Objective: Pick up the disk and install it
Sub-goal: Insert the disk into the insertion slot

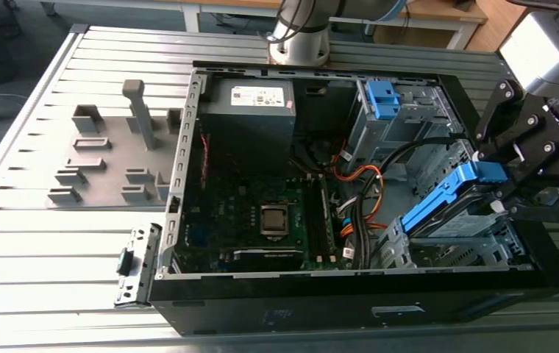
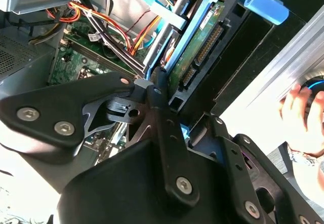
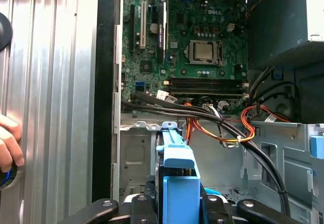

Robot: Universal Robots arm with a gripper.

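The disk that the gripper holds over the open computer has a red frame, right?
Not quite: the frame is blue, not red. The exterior view shows the gripper holding the disk in its blue frame over the open computer.

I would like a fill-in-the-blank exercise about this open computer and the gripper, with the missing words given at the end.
1. The gripper is shut on the disk, whose plastic caddy is ____ in colour.
2. The disk is at the exterior view's ____ side of the open computer case.
3. The grey power supply bears a sticker that is ____.

Missing words: blue; right; white.
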